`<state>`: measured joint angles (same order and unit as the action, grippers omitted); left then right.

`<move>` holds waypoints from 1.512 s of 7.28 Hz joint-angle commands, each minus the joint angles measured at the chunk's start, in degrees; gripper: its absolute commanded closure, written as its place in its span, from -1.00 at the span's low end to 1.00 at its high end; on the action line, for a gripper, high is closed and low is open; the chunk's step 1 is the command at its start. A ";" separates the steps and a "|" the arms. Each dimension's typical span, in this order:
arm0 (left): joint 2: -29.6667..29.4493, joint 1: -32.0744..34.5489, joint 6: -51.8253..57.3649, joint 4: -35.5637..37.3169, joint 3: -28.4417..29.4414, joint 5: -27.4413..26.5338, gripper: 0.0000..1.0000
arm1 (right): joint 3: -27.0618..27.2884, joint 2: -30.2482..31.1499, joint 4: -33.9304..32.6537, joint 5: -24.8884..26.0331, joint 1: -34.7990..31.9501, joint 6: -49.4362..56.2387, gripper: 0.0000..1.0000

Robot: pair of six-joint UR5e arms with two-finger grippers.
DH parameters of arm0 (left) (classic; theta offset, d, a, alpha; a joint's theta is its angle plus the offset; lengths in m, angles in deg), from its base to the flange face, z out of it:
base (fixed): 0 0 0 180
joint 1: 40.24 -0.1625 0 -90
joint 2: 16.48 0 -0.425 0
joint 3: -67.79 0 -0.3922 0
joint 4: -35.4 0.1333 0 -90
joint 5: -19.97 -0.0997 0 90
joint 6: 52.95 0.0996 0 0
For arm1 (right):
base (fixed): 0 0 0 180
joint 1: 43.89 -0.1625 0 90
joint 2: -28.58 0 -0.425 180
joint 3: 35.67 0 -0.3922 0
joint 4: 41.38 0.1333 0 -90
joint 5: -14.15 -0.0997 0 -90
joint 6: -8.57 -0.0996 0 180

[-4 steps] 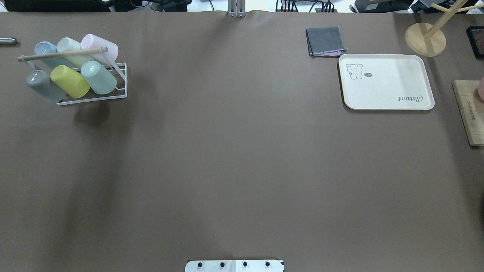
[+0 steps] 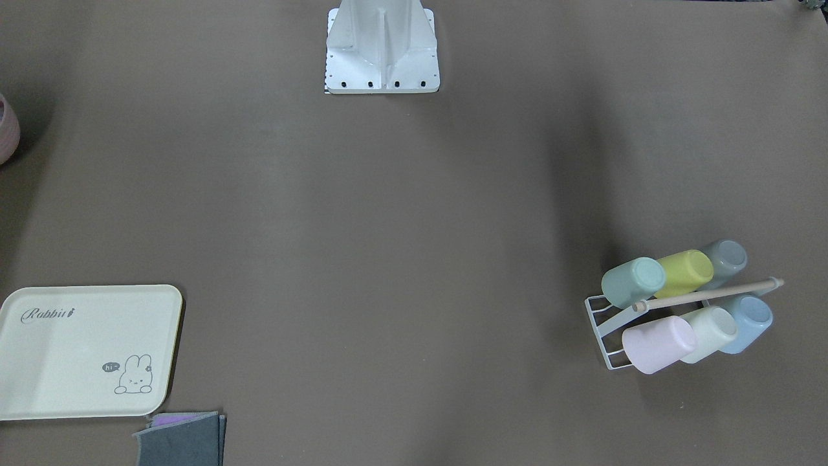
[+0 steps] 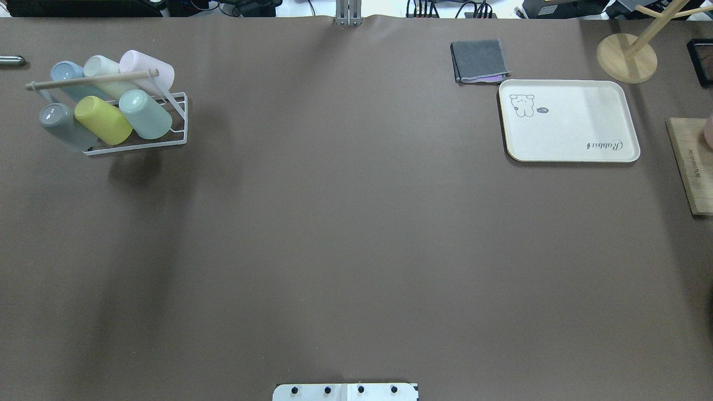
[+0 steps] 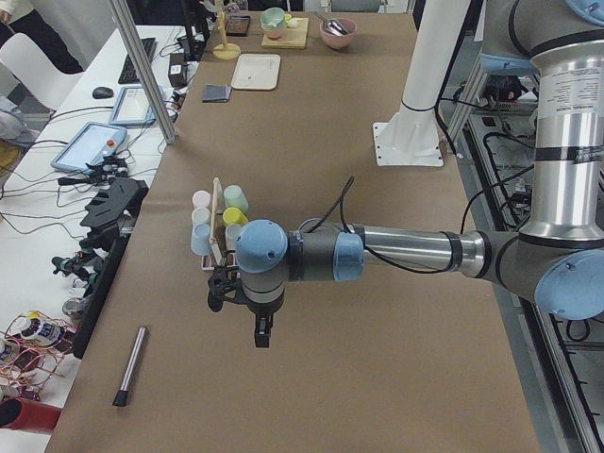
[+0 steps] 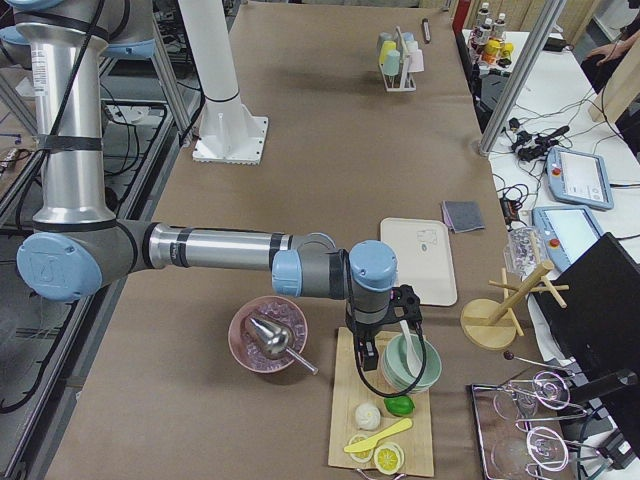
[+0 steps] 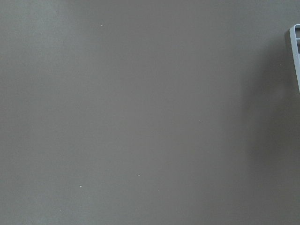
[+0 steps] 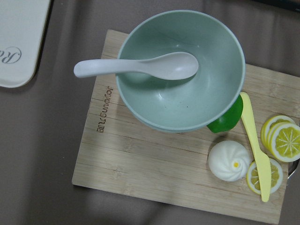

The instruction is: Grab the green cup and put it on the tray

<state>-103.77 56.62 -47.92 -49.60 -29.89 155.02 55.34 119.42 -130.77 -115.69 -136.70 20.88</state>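
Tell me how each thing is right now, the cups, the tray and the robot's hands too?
green cup: tilted in the rack, not held.
rack: upright, holding six cups.
tray: lying flat, no cup on it.
bowl: upright, spoon inside.
left gripper: in the air, jaws unclear.
right gripper: above the wooden board, jaws unclear.

On the brown counter (image 3: 356, 234), a white wire rack (image 3: 185, 120) holds a yellow-green plastic cup (image 3: 103, 120), a grey cup (image 3: 60, 127) and a pink cup (image 3: 147, 69), all tilted. A bamboo cutting board (image 7: 154, 161) carries a pale green bowl (image 7: 197, 108) holding a white spoon (image 7: 136, 67), beside a white bun (image 7: 228, 161) and lemon slices (image 7: 285, 140).
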 commanded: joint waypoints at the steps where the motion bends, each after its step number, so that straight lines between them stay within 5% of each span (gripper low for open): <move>1: -1.38 0.00 -0.55 -0.17 -0.22 -0.05 -0.95 | -0.49 0.81 0.00 -0.57 0.09 0.43 -1.00; 11: -9.81 -3.75 -17.08 0.09 -6.64 2.33 -0.96 | 1.00 0.03 0.00 -4.89 0.79 -2.55 -1.00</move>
<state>-111.84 55.35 -64.58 -49.70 -36.50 157.87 56.28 119.62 -130.77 -120.62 -136.28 18.44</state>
